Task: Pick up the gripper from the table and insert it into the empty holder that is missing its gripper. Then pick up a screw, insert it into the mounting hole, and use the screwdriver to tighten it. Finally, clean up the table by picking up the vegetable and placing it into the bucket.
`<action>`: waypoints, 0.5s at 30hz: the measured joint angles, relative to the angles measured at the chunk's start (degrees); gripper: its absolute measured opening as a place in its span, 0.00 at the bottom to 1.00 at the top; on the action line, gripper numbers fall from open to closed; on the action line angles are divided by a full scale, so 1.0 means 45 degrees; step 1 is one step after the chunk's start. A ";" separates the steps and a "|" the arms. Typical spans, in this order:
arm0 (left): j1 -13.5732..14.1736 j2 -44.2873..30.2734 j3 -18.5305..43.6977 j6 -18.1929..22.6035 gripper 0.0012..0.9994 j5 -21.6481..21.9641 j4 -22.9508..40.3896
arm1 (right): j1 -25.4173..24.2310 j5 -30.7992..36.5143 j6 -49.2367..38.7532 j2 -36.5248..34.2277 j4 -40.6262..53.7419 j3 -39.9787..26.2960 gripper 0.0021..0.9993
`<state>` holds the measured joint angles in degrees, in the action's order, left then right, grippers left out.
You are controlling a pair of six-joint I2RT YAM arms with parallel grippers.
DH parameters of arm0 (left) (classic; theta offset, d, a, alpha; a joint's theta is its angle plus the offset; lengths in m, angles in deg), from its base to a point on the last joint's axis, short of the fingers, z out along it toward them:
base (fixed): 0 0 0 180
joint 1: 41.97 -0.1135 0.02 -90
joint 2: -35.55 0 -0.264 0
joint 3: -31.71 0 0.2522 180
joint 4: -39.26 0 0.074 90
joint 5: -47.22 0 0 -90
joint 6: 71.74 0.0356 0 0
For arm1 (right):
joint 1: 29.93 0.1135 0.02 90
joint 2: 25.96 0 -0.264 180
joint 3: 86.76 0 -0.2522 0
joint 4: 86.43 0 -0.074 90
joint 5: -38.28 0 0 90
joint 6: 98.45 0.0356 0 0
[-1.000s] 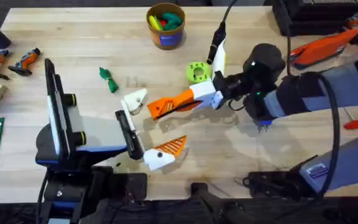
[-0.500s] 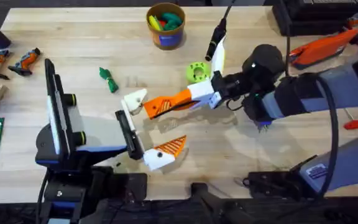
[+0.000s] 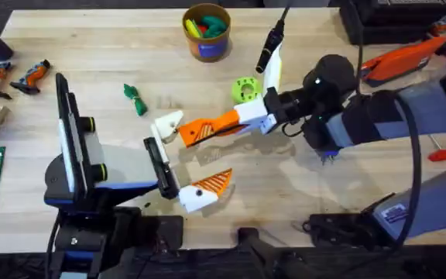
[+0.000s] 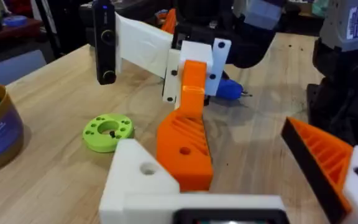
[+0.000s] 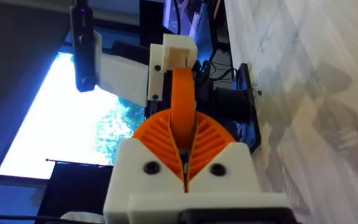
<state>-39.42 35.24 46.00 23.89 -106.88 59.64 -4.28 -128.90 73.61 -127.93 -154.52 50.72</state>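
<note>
2 arms meet at mid-table. The right gripper (image 3: 207,130) is clamped on the orange gripper (image 3: 196,133), pressing it against the white holder (image 3: 167,125) on the left arm's upper finger. The left gripper (image 3: 178,159) stands wide apart. The vegetable (image 3: 135,98) lies on the table (image 3: 91,62), well apart from the bucket (image 3: 206,32).

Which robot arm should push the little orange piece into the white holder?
The right arm. The right gripper is already shut on the gripper, and the piece's tip is right beside the holder on the left arm, which only needs to hold steady.
</note>
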 joint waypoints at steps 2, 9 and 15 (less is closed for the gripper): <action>0.0000 0.0005 0.0000 0.0000 0.99 0.0000 0.0005 | 0.0000 0.0000 0.0000 0.0000 0.0000 0.0000 0.01; 0.0000 0.0005 0.0000 0.0000 0.99 0.0000 0.0005 | 0.0005 0.0000 0.0005 0.0000 -0.0079 0.0000 0.01; 0.0000 0.0004 0.0000 0.0000 0.99 0.0000 0.0000 | 0.0104 0.0004 0.0005 0.0000 -0.0289 -0.0005 0.01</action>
<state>-39.42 35.25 46.00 23.89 -106.88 59.64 -3.81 -128.89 73.64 -127.93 -155.82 50.70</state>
